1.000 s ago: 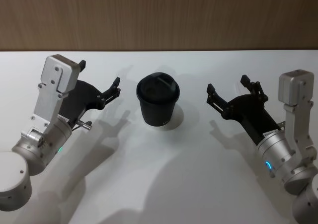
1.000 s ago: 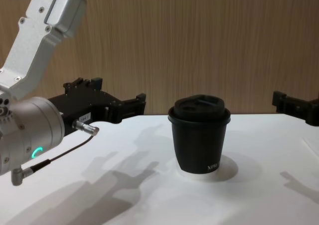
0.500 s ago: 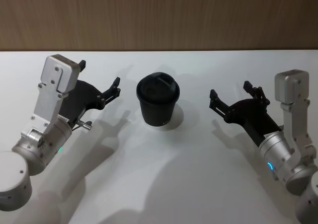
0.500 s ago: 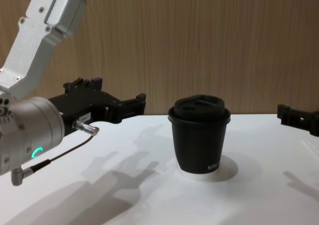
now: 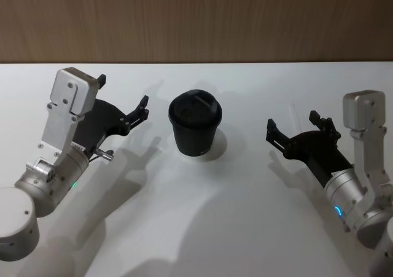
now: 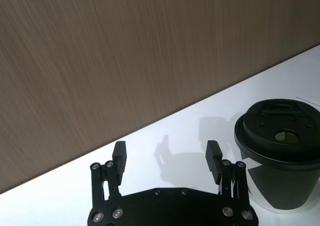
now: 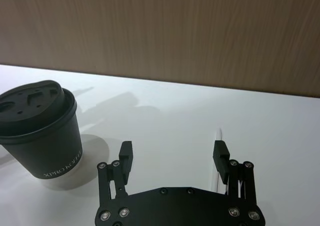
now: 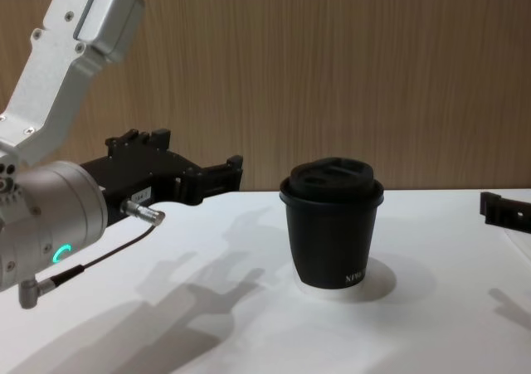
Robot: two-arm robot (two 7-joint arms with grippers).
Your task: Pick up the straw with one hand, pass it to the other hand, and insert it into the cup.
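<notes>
White desk (image 5: 202, 228) stretches out in front of the robot, with both arms reaching over it. On the left, the silver arm angles up and forward, and the left pincer (image 5: 123, 91) points toward the cup with its fingers spread wide and empty. On the right, the other arm reaches in low. The right pincer (image 5: 293, 124) tips down over the desk, its fingers also apart and holding nothing. The straw (image 7: 218, 137) lies flat on the desk beneath that pincer, just beside one finger. Farther out, between the two pincers, the cup (image 5: 195, 126) stands upright with its lid on, touching neither. Behind it rises the wood-panelled wall (image 5: 196, 19).
</notes>
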